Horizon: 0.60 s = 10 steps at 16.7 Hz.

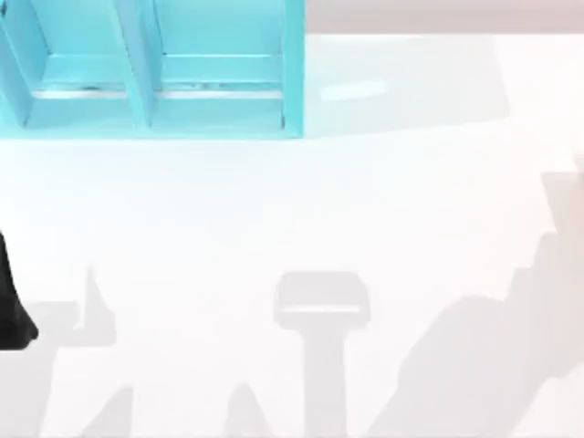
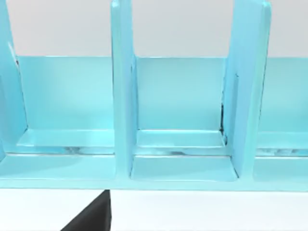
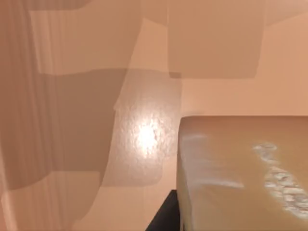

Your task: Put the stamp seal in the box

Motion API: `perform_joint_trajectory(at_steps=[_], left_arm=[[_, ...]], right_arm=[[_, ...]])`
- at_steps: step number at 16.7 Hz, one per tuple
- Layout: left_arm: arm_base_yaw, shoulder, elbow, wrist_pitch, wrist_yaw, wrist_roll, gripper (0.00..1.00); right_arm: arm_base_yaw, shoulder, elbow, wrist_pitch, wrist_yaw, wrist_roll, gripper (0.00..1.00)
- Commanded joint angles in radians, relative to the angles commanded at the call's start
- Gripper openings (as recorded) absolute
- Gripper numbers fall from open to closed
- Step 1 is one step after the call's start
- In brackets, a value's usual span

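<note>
Close in front of my right wrist camera, the seal (image 3: 240, 178) is sitting with its whitish pattern turned toward the lens. A dark piece (image 3: 162, 220) is showing just beside its near corner. I am judging it to be part of my right gripper, but I cannot tell whether that gripper is grasping the seal or is released. I also cannot tell whether the seal is resting on the surface or is already lifted.

The box (image 1: 293, 73) is standing at the upper left of the table (image 1: 301, 210), so I am expecting a long carry toward the left side. I am thinking first of the hold: it should be confirmed as firm before any travel. The seal should be riding high enough to pass over the front lip and the dividers (image 2: 122, 96).

I am aiming for the compartment nearest the right side, and for its middle, not for a divider edge. Letting go low inside should stop the seal from tipping or bouncing.

My left arm (image 1: 11, 306) is waiting at the left edge, facing the box. I cannot tell its gripper's state, and I am planning the path to stay clear of it.
</note>
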Motion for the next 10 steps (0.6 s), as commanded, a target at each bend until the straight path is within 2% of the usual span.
perform_joint_trajectory(at_steps=[9, 10], left_arm=[[0.0, 0.0, 0.0, 0.0, 0.0, 0.0, 1.0], [0.0, 0.0, 0.0, 0.0, 0.0, 0.0, 1.0]], right_arm=[[0.0, 0.0, 0.0, 0.0, 0.0, 0.0, 0.98], [0.0, 0.0, 0.0, 0.0, 0.0, 0.0, 1.0]])
